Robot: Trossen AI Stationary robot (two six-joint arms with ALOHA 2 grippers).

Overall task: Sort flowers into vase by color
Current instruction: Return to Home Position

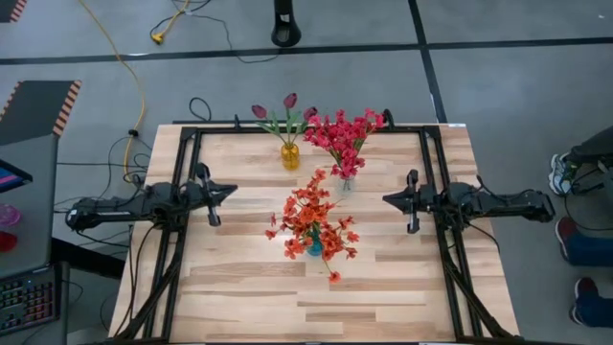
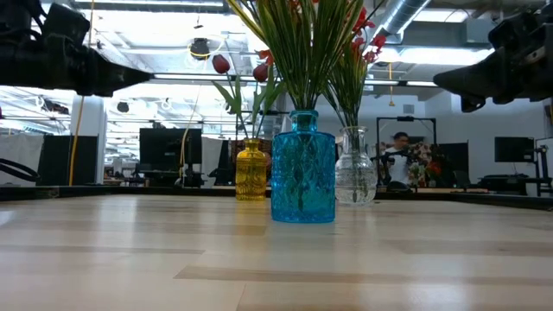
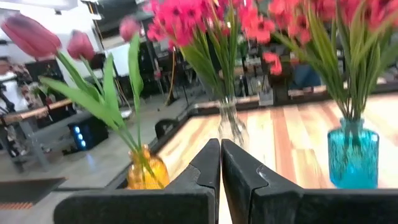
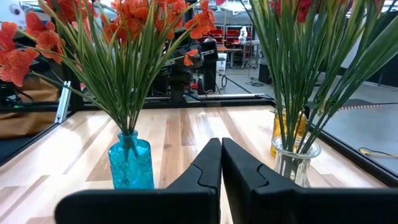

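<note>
Orange-red sprays (image 1: 313,222) stand with their stems in a blue glass vase (image 2: 302,167), (image 4: 131,163), (image 3: 352,153) at mid-table. Crimson-pink sprays (image 1: 344,136) stand in a clear glass vase (image 2: 356,166), (image 4: 296,160), (image 3: 231,122) behind it. Dark maroon tulip buds (image 1: 282,110), (image 3: 32,35) stand in a yellow vase (image 1: 290,155), (image 2: 251,169), (image 3: 148,169) near the far edge. My left gripper (image 1: 233,190), (image 3: 220,146) is shut, held above the table left of the vases. My right gripper (image 1: 385,199), (image 4: 221,144) is shut, held above the table on their right.
A dark metal frame (image 1: 188,153) runs along the table's left, far and right sides. Bare wood (image 1: 316,297) lies in front of the blue vase. A person's shoes (image 1: 575,240) show right of the table; a person (image 2: 399,155) sits in the room beyond.
</note>
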